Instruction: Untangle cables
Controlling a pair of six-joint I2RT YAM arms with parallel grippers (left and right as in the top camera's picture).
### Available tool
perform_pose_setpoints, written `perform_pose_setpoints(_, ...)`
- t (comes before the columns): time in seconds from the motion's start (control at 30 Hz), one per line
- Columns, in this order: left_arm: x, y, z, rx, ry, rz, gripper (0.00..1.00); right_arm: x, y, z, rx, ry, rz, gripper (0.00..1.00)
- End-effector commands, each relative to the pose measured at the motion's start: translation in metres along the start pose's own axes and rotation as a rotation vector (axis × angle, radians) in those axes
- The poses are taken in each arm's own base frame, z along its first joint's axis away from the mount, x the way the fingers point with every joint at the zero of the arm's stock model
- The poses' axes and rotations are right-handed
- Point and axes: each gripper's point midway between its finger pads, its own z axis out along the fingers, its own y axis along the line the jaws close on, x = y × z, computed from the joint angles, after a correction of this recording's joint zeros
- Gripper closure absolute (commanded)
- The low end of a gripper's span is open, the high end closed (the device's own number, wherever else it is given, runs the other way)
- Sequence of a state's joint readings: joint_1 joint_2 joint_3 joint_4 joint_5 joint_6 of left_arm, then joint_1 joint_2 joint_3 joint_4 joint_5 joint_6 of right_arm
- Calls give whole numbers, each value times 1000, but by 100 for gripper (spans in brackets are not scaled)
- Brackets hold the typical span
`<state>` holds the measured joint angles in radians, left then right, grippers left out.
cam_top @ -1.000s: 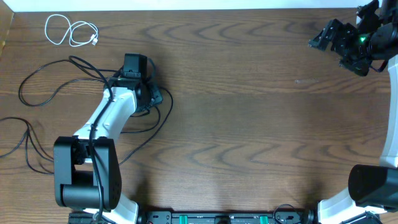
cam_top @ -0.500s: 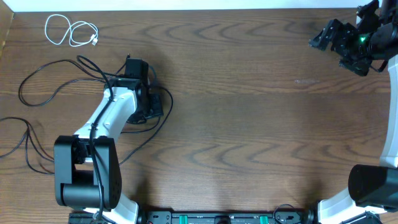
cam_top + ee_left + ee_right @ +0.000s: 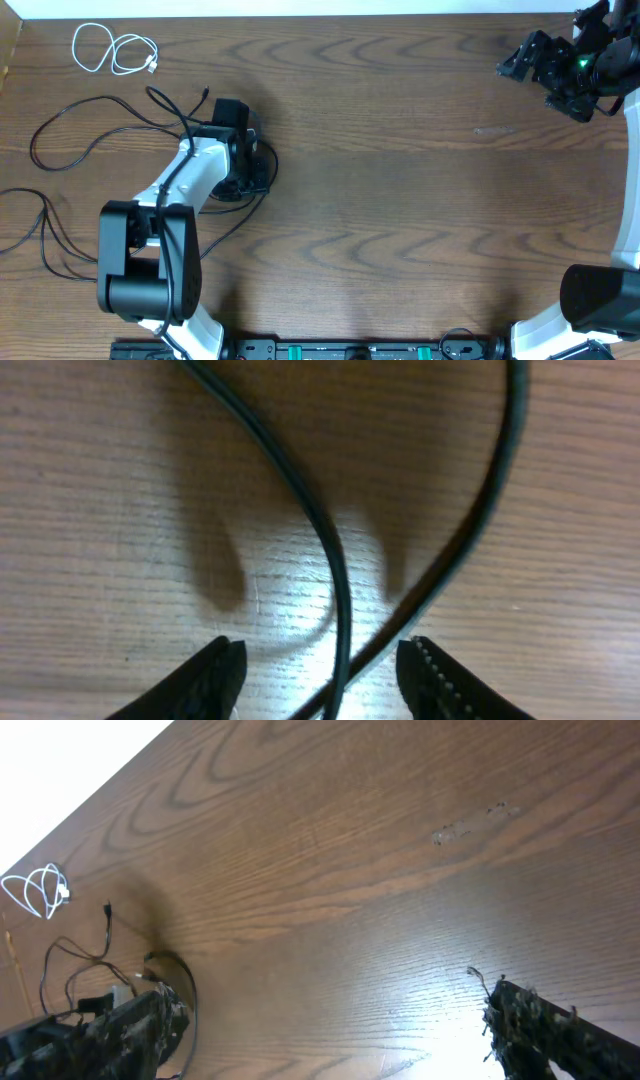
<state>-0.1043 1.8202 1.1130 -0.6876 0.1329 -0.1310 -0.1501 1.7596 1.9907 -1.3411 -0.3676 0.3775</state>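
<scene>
- Cables (image 3: 300,500), black, cross between left gripper's (image 3: 320,660) parted fingers (image 3: 215,672), seemingly ungripped.
- Right gripper (image 3: 330,1030) hangs wide open, empty, far right.
- White cable (image 3: 113,48) lies coiled far left.

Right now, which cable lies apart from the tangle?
The white cable, coiled alone in the far-left corner; the black cables all run together around the left gripper.

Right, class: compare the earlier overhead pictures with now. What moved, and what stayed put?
The left claw swung to the right, pulling the upper loop of its own arm's black cable along; it is open around two strands. The white cable and the right claw stayed put.
</scene>
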Motion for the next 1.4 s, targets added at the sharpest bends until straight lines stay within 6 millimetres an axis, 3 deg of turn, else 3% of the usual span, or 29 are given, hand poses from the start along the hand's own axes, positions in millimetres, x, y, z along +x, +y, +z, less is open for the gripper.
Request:
perform_pose_setpoints(0.0,8,1,10,-1,38,12,49,0,8,-7,-17,-18,-28,1)
perform_pose_setpoints(0.1,9,2,13,-3,48,11,54,0,8,-7,-17,-19,-29,1)
perform_pose_setpoints(0.3,8,1,13,2,41,12,92,0,8,-7,-17,-19,-29,1)
perform_pose_setpoints(0.5,7,-2,12,20,39,12,93,0,8,-7,-17,-19,-29,1)
perform_pose_setpoints(0.7,7,-24,1,144,29,15,92,0,8,-7,-16,-18,-28,1)
perform_pose_setpoints(0.93,-6,-27,-20,157,-55,24,92,0,8,-7,-17,-18,-28,1)
perform_pose_setpoints(1.2,-2,-28,-22,167,-45,20,93,0,7,-7,-15,-15,-27,1)
perform_pose_setpoints(1.37,9,-57,-29,340,-7,133,93,0,7,-7,-15,-15,-27,1)
